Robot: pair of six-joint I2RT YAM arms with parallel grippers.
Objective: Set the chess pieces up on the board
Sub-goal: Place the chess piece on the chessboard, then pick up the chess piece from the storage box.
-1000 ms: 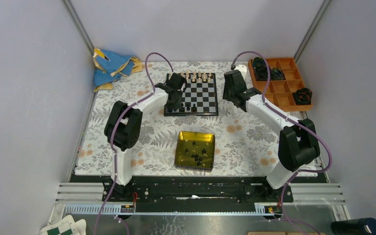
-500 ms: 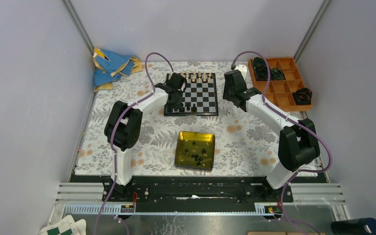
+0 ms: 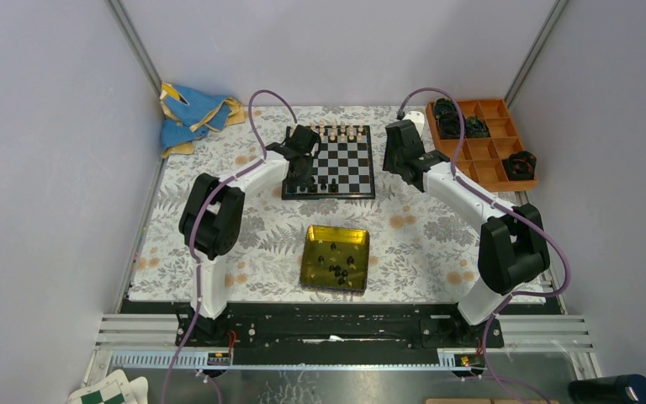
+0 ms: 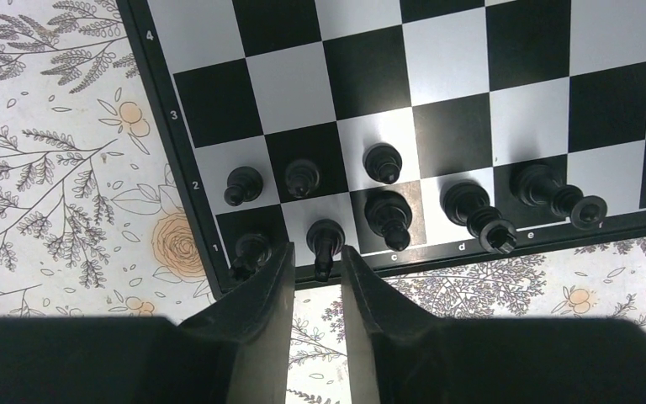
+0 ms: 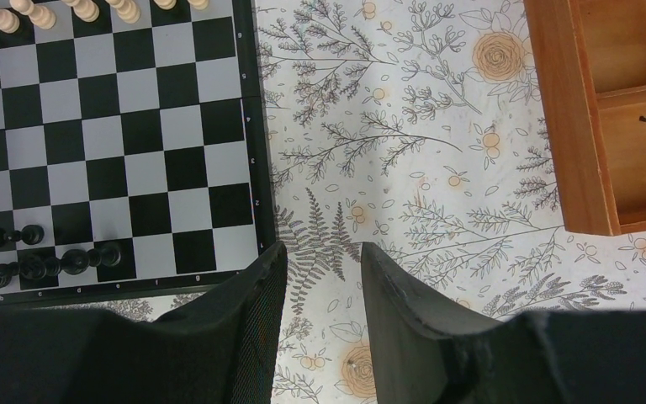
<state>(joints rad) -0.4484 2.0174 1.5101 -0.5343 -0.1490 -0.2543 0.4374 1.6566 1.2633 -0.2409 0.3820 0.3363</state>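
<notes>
The board (image 3: 349, 164) lies at the back centre, cream pieces (image 3: 341, 131) lined along its far edge. In the left wrist view several black pieces stand on the board's (image 4: 437, 76) two near rows. My left gripper (image 4: 318, 252) is narrowly open, and its fingers straddle an upright black piece (image 4: 324, 240) on square b1 without touching it. My right gripper (image 5: 320, 252) is open and empty over the flowered cloth, just right of the board's (image 5: 109, 126) corner. More black pieces (image 3: 336, 269) lie in the yellow tin (image 3: 308, 252).
An orange compartment tray (image 3: 484, 160) with dark round lumps stands at the back right; its wall shows in the right wrist view (image 5: 572, 126). A blue cloth (image 3: 189, 114) lies at the back left. A green-and-white checkered sheet (image 3: 109, 391) sits off the table, front left.
</notes>
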